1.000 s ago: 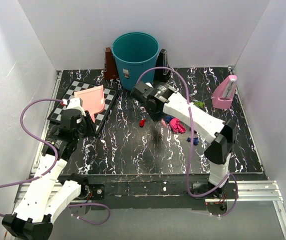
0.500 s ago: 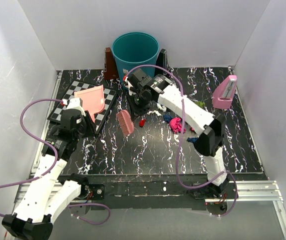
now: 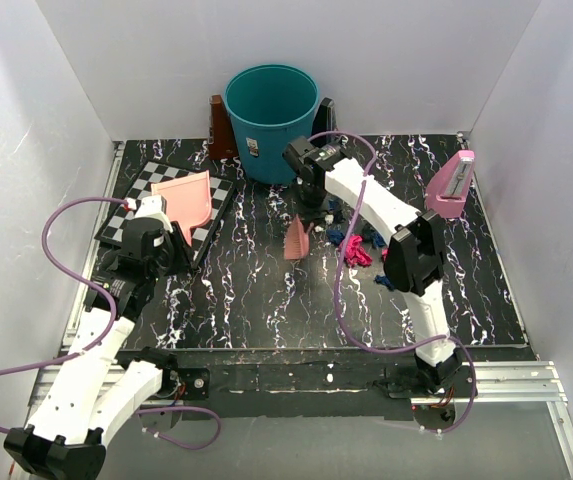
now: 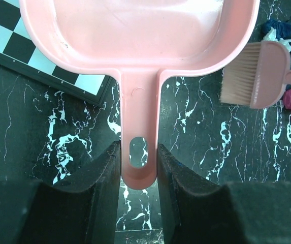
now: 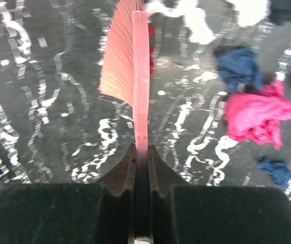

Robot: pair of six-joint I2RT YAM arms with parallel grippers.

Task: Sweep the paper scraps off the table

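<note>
The paper scraps, pink, dark blue, white and green wads, lie in a cluster right of the middle of the table. My right gripper is shut on the handle of a pink brush, which stands just left of the cluster. In the right wrist view the gripper holds the brush edge-on, with a pink wad, a blue wad and white scraps to its right. My left gripper is shut on the handle of a pink dustpan, also seen from above.
A chessboard lies under the dustpan at the back left. A teal bin stands at the back, flanked by a brown object and a black one. A pink wedge-shaped object stands at the back right. White walls enclose the table.
My right arm has swung the brush from the left of the middle back to the right, up to the scrap cluster. The left arm and dustpan have not moved.
</note>
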